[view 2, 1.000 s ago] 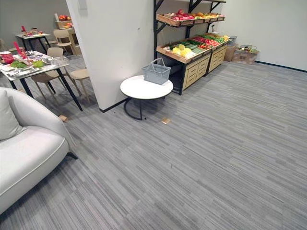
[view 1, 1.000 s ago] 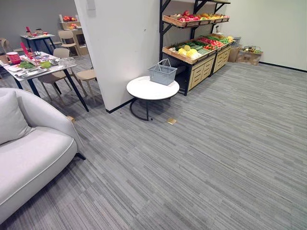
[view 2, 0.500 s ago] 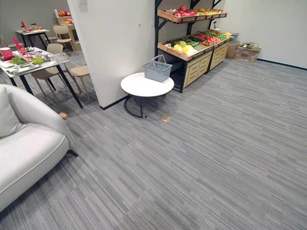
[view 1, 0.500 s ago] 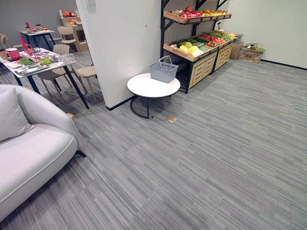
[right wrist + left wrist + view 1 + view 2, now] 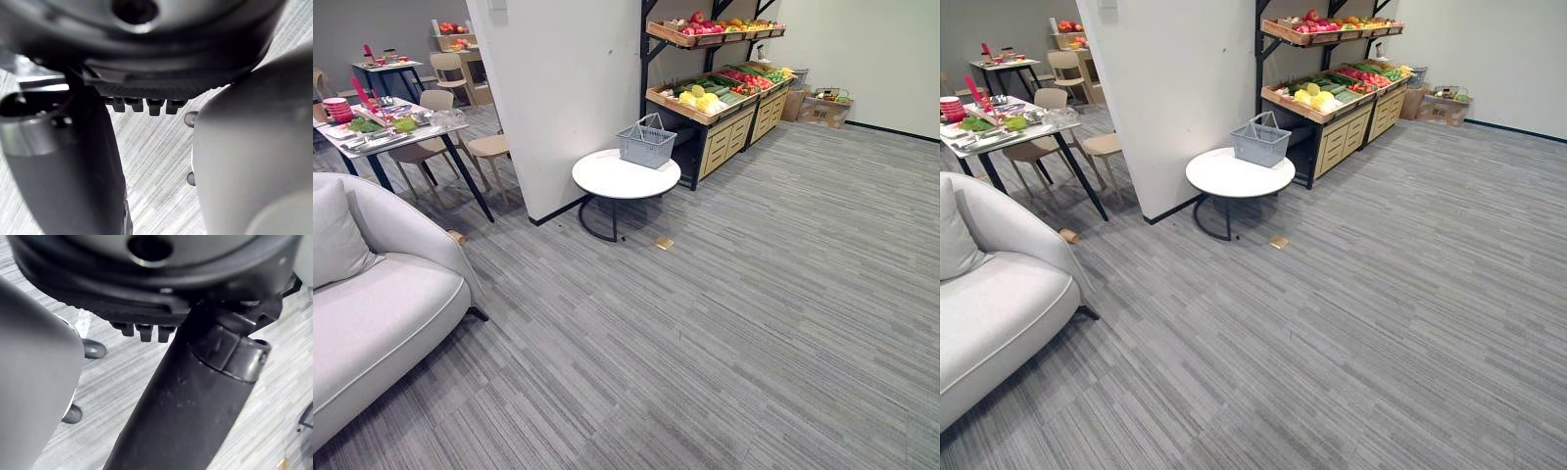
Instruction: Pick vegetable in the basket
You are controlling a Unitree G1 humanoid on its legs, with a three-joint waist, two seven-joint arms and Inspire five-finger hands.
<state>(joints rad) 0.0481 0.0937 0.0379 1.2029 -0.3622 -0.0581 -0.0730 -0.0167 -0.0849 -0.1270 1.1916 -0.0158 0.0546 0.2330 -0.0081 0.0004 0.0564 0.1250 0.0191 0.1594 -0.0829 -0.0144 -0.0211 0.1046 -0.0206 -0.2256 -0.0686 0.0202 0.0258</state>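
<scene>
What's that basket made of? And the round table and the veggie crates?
Basket: probably grey plastic, matte, with moulded open mesh walls. Table: smooth white top, maybe painted wood or laminate, on thin dark legs, likely metal. Crates: bare pale wood boards.

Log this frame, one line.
stage: pre-grasp | grey basket on round white table | vegetables on wooden shelf behind it | left hand, right hand open, empty

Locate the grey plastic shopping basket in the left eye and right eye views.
Left eye view: the grey plastic shopping basket is upper centre, at the far edge of the round white table, next to the wooden produce shelves.
Right eye view: the basket sits slightly further left in the picture, same spot on the table.
Shared landmark: the round white table.
</scene>
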